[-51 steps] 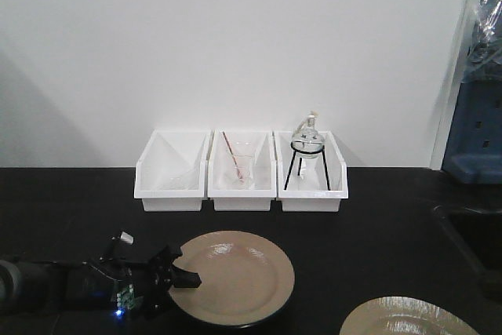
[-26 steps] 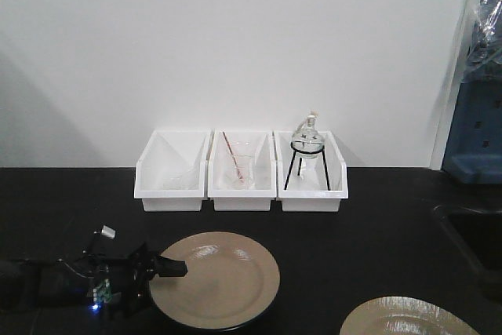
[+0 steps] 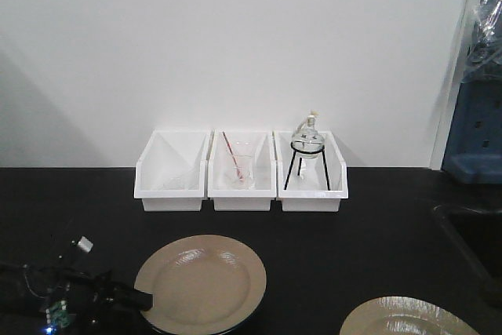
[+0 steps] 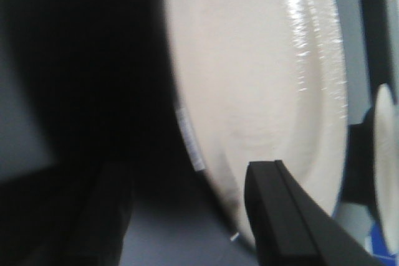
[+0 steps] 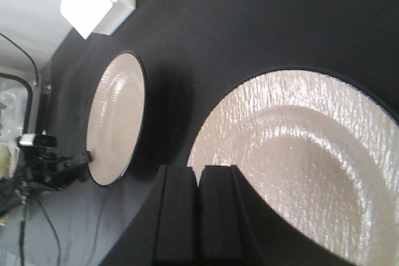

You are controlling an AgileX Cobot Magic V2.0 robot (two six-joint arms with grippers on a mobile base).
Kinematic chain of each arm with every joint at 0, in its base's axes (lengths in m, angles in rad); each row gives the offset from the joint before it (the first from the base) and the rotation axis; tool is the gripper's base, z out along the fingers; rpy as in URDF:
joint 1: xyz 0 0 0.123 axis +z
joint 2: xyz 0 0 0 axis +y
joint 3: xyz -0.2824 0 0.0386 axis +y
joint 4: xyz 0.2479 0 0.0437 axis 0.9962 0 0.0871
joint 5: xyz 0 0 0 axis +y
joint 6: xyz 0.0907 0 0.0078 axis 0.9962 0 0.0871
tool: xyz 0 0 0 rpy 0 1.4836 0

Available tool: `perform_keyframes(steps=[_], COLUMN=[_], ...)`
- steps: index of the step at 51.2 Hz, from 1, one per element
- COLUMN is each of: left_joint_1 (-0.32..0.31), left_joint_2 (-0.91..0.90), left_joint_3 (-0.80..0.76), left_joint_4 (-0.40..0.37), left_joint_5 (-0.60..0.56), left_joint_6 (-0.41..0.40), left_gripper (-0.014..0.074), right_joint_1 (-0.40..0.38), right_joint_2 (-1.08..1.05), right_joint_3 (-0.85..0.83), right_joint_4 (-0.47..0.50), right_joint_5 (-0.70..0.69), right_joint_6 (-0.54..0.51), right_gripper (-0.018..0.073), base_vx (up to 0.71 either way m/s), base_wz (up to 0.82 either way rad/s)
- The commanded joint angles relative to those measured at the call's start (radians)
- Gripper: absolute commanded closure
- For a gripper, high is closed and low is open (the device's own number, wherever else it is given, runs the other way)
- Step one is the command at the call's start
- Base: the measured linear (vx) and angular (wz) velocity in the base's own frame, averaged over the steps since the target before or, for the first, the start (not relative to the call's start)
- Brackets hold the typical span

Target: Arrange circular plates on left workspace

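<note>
We note the left gripper (image 3: pixel 129 298) open at the left rim of one tan plate (image 3: pixel 201 282), the rim between its fingers. The plate sits left of centre on the black countertop (image 3: pixel 376 225), in front of three white bins (image 3: pixel 241 172). The second plate (image 5: pixel 299 160) lies well apart at the near right, and the right gripper (image 5: pixel 198 213) hangs just beside its rim, fingers pressed together on nothing.
</note>
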Motion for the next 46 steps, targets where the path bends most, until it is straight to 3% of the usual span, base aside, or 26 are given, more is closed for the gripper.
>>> perform_keyframes(steps=[1,13,23,41,46], left_joint_1=[0.036,0.132,0.170,0.168,0.168], left_joint_2=[-0.106,-0.248,-0.407,-0.594,-0.612], left_joint_3=[-0.027,-0.027,-0.027,-0.027,-0.025], left_joint_4=[-0.020,0.001,0.034,0.083,0.084], left_joint_5=[0.059,0.165,0.264,0.264,0.264], left_joint_6=[-0.020,-0.027,-0.025,-0.009,-0.018], left_gripper=[0.0137,0.0272,0.0599,0.0600,0.0600], right_joint_1=[-0.002,-0.002,-0.002,-0.002,-0.002], right_joint_2=[-0.041,-0.041,-0.041,-0.025,0.033], right_joint_3=[-0.028,-0.028,-0.028,-0.028,-0.028], right_joint_4=[0.014,-0.186,-0.383,-0.443,-0.441], right_joint_5=[0.027,-0.064,-0.168,-0.210,-0.189], right_joint_6=[-0.037,-0.015,0.084,0.262,0.290], right_gripper=[0.0560,0.0547,0.0473,0.0112,0.0057], base_vx=[0.00,0.00,0.00,0.00,0.00], base_wz=[0.00,0.00,0.00,0.00,0.00])
